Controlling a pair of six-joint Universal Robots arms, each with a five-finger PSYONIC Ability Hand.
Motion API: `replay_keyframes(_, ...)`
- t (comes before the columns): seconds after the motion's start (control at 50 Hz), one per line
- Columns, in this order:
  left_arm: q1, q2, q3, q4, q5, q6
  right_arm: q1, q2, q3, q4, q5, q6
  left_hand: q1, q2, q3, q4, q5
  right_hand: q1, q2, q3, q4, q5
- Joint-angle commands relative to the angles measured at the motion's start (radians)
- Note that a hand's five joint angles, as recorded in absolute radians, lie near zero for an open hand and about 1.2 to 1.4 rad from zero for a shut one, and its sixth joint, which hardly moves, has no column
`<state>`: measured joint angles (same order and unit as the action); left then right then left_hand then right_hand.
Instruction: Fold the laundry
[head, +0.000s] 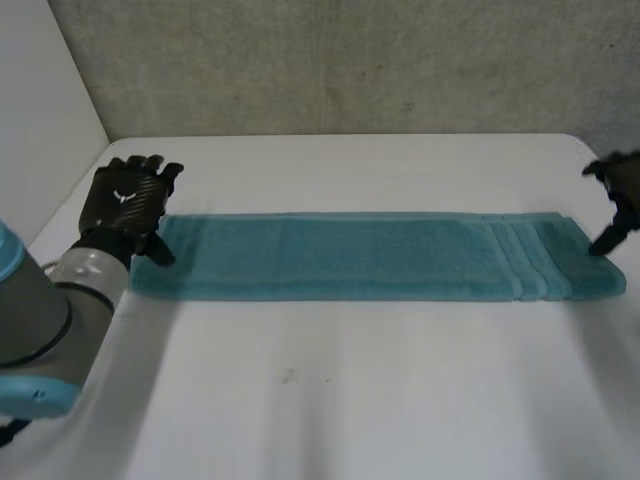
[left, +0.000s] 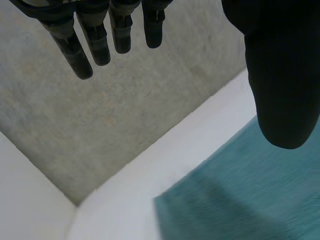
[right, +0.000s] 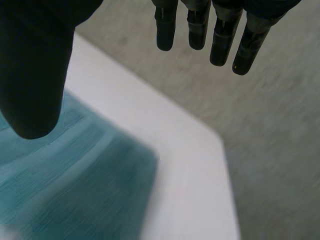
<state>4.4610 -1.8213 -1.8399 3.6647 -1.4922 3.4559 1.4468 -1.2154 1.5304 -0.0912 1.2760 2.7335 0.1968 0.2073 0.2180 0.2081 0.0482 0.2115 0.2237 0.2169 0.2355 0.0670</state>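
Observation:
A teal towel (head: 370, 258) lies folded into a long narrow strip across the white table (head: 330, 400), with woven bands near its right end. My left hand (head: 128, 200) hovers at the towel's left end, open, thumb over the cloth and fingers past the far edge. In the left wrist view the straight fingers (left: 95, 35) and thumb (left: 282, 75) hold nothing above the towel's corner (left: 235, 200). My right hand (head: 618, 195) is at the towel's right end, open. Its fingers (right: 220, 35) and thumb (right: 32, 70) stand apart over the towel's end (right: 75, 185).
A grey wall (head: 340, 60) runs behind the table's far edge. A white side panel (head: 40, 120) stands at the left. The table's right far corner (right: 215, 145) lies just beyond the towel's end. Bare table stretches in front of the towel.

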Motion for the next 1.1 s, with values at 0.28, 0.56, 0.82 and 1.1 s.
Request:
replay_keyframes(0.28,0.007,0.033,-0.079,-0.005,-0.003,-0.228,-0.128,0.200,0.002,-0.051,-0.139,-0.021,-0.022,-0.033,-0.044,-0.034,-0.048,0.355,0.343,0.349,0.331,0.325)
replay_keyframes(0.56,0.001,0.027,-0.091,0.000,-0.003,-0.228,-0.131,0.287,-0.052,-0.056,-0.127,-0.072,-0.022,-0.033,-0.044,-0.034,-0.048,0.440,0.428,0.434,0.416,0.410)
replay_keyframes(0.82,0.001,0.025,-0.093,0.002,-0.003,-0.228,-0.131,0.330,-0.085,-0.054,-0.129,-0.075,-0.021,-0.032,-0.043,-0.033,-0.047,0.757,0.745,0.752,0.733,0.727)
replay_keyframes(1.1,0.006,0.027,-0.094,-0.002,-0.003,-0.228,-0.198,0.330,-0.157,-0.116,0.075,-0.127,-0.021,-0.032,-0.043,-0.033,-0.047,1.185,1.173,1.179,1.161,1.155)
